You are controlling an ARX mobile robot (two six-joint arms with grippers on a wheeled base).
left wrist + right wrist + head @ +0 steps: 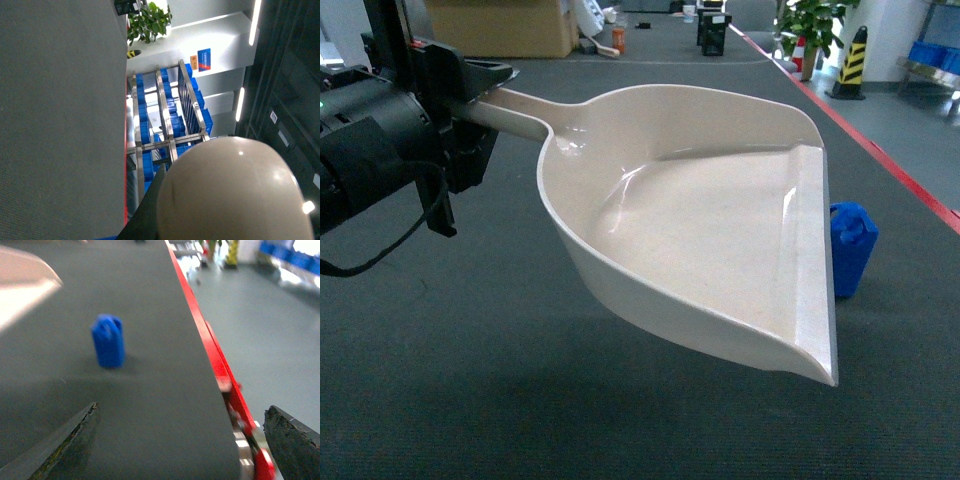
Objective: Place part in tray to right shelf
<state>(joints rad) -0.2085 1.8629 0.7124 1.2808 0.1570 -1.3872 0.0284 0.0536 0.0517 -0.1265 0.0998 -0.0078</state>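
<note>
The cream tray (720,230) hangs tilted above the dark mat, and my left gripper (470,100) is shut on its long handle at the left. In the left wrist view the tray's rounded back (235,195) fills the lower right. The blue part (852,250) stands upright on the mat just past the tray's front lip, outside the tray. In the right wrist view the part (108,341) stands ahead and to the left of my right gripper (182,408), which is open, empty and well short of it. The right shelf (167,120), a steel rack, stands far off.
A red strip (215,355) marks the mat's right edge, with grey floor beyond. Blue crates (935,55) sit on the rack at the far right. A potted plant (810,25), a striped bollard (850,60) and cardboard boxes (500,25) stand at the back.
</note>
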